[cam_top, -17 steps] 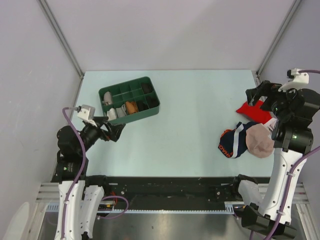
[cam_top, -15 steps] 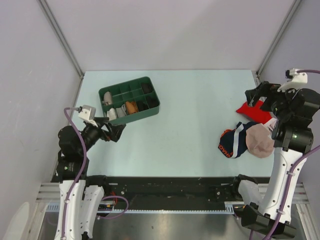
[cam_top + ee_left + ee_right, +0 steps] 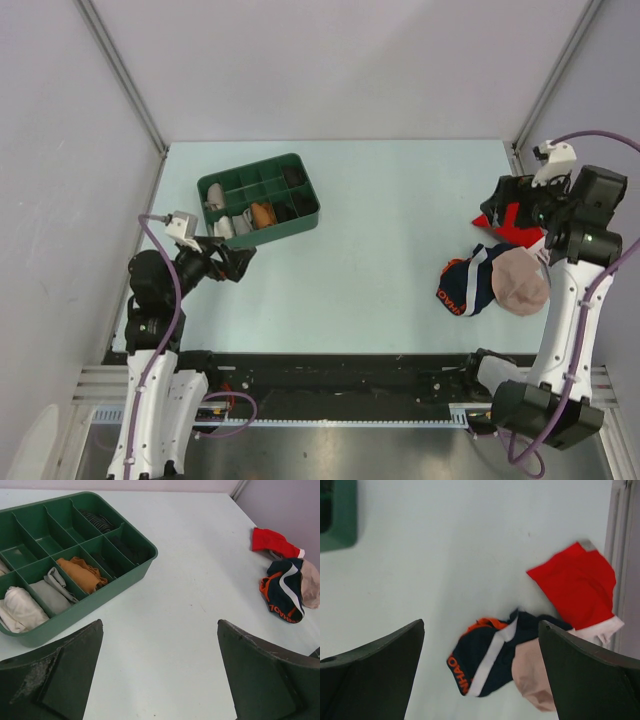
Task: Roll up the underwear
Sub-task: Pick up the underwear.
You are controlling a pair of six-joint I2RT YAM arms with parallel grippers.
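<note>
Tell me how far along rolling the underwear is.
Nothing is done on it yet: the navy underwear lies crumpled and unrolled against a beige-pink cloth. Nothing is in hand: the left gripper and right gripper are both open and empty. Left to do: grasp it, flatten it, roll it.

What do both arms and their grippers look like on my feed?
The left arm and right arm are alike: white lower links, black joint housings, a purple cable looping alongside, and a small white camera box at the wrist. The left gripper and right gripper carry broad, dark, wedge-shaped fingers; the left ones look scuffed.
</note>
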